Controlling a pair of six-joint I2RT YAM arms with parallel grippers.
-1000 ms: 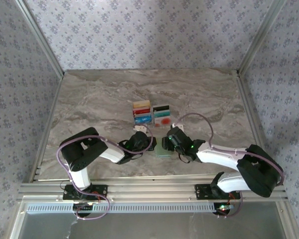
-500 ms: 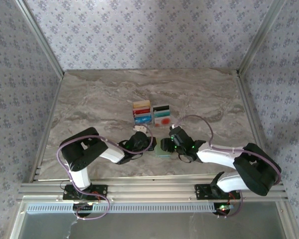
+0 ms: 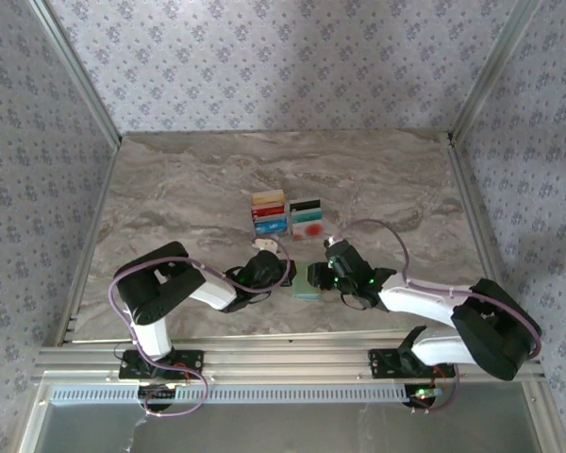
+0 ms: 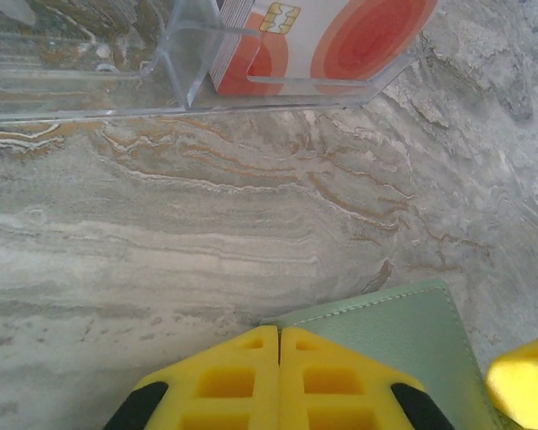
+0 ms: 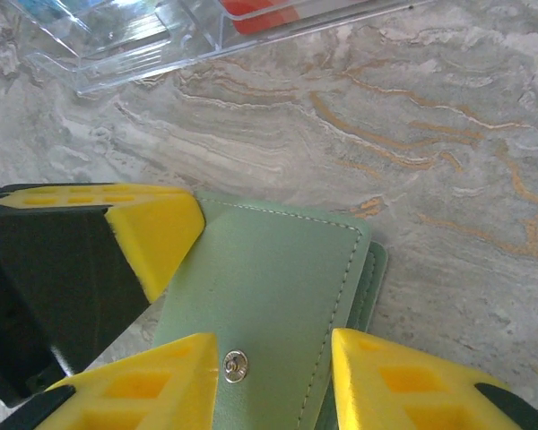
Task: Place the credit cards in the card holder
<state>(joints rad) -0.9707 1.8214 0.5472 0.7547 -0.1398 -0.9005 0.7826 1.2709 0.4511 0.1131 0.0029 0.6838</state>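
Left gripper (image 4: 279,333) shut, tips at the left corner of the card holder (image 4: 412,336) - holder flat on the table, just right of it. Right gripper (image 5: 271,345) directly over it, jaws apart straddling the snap flap - credit cards (image 3: 288,217) lie beyond.

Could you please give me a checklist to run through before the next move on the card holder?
1. Card holder lies flat on the table with its flap closed: ok.
2. Left pincer is shut, with its tips at the holder's edge: ok.
3. Right pincer is open and astride the holder's opposite edge, near the snap: ok.
4. Flap edge sits properly between the right fingers, ready to be caught: cannot tell.
5. Credit cards are in the clear tray beyond the holder, away from both pincers: ok.
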